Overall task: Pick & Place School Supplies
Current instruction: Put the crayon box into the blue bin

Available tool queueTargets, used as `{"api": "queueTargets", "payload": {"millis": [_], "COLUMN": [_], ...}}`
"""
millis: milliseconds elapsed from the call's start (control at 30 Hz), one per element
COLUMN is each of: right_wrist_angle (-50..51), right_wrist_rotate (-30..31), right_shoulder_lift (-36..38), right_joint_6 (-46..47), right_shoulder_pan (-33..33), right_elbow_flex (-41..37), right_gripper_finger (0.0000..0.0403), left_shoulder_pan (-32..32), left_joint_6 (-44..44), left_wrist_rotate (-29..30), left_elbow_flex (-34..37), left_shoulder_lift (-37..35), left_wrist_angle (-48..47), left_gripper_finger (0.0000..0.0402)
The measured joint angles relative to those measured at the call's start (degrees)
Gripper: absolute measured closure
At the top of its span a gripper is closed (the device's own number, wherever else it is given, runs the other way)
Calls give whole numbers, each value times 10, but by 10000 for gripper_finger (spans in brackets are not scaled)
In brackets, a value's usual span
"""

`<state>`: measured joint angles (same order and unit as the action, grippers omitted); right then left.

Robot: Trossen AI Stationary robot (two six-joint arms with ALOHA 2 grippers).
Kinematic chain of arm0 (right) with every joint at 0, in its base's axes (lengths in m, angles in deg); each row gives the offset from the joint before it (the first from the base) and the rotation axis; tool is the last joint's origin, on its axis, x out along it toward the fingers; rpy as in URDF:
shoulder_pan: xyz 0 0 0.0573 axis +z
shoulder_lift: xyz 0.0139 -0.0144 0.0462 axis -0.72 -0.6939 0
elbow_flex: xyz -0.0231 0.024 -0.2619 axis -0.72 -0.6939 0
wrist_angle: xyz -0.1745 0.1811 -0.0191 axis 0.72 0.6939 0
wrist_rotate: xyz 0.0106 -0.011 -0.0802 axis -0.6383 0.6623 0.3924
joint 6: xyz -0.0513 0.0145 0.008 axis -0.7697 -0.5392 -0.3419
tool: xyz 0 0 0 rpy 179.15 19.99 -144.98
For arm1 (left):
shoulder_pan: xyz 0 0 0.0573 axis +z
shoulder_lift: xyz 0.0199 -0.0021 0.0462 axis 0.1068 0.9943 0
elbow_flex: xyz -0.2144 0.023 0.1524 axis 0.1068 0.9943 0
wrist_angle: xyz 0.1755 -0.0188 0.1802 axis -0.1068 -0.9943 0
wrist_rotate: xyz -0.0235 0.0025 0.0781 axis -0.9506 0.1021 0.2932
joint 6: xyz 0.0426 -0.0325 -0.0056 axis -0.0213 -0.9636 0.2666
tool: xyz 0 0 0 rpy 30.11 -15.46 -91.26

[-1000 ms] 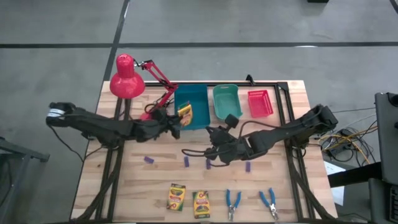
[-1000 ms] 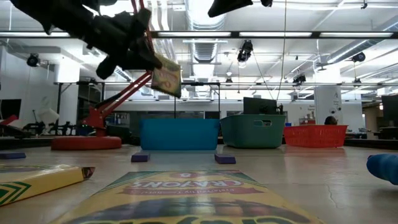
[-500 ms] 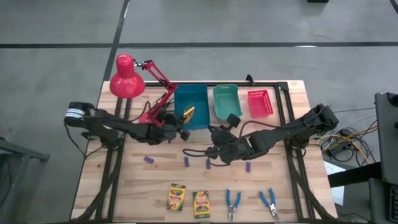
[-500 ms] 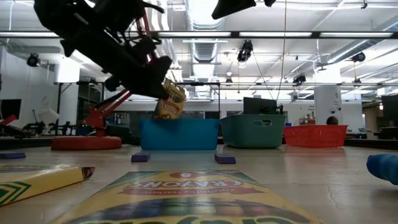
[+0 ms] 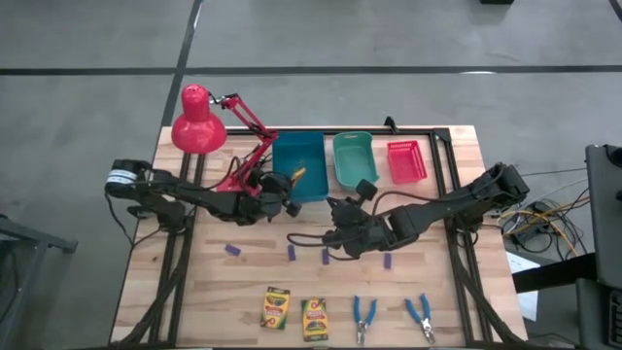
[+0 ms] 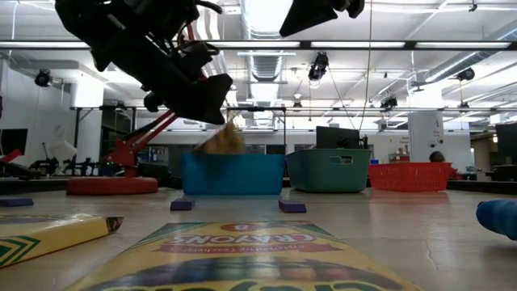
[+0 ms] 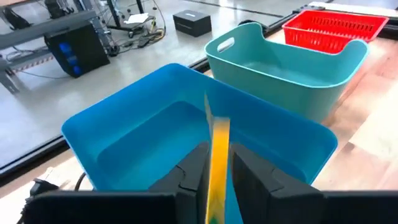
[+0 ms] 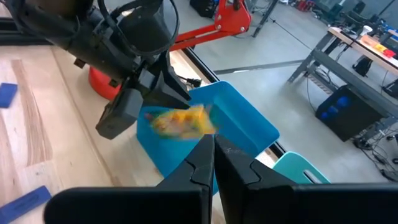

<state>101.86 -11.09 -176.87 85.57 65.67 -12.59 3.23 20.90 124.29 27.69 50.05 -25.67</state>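
A yellow crayon box (image 7: pixel 217 155) is being let go between the parting fingers of the left gripper (image 5: pixel 289 188) over the blue bin (image 5: pixel 309 156), so it lands inside, while the closed, empty right gripper (image 5: pixel 333 231) is being kept waiting mid-table.

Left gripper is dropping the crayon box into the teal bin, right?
Not the teal bin: the left gripper is at the blue bin, with the crayon box over its opening. The left wrist view shows it; the teal bin sits beside.

The wooden table (image 5: pixel 194 292) carries three bins beyond the left gripper (image 5: pixel 289 191) — blue (image 5: pixel 299 154), teal (image 5: pixel 352 156), red (image 5: pixel 406 161). Nearer than both grippers lie purple blocks (image 5: pixel 292 253), two crayon boxes (image 5: pixel 276 307) and two blue-handled tools (image 5: pixel 364 317).
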Motion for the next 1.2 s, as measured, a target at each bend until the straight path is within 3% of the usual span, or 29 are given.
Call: {"api": "queueTargets", "payload": {"millis": [400, 467, 633, 767, 867, 1067, 1200], "right_wrist_angle": [0, 0, 0, 0, -1, -4, -12], "right_wrist_rotate": [0, 0, -1, -4, -5, -6, -52], "right_shoulder_lift": [0, 0, 0, 0, 0, 0, 0], "right_joint_6": [1, 1, -12, -47, -73, -62, -41], "right_shoulder_pan": [0, 0, 2, 9, 19, 34, 37], "right_elbow_flex": [0, 0, 0, 1, 3, 4, 4], "right_gripper_finger": [394, 394, 394, 394, 394, 394, 394], "left_shoulder_pan": [1, -1, -3, -12, -39, -128, -196], "left_joint_6": [4, 3, 35, 54, 49, -129, -314], "left_wrist_rotate": [-10, -53, -230, -338, -376, -371, -308], "left_elbow_flex": [-13, -28, -81, -127, -152, -170, -156], "left_shoulder_lift": [-7, -23, -72, -115, -142, -185, -196], "left_wrist_angle": [-3, -2, -34, -129, -228, -350, -381], "left_gripper_finger": [301, 301, 302, 303, 303, 303, 303]}}
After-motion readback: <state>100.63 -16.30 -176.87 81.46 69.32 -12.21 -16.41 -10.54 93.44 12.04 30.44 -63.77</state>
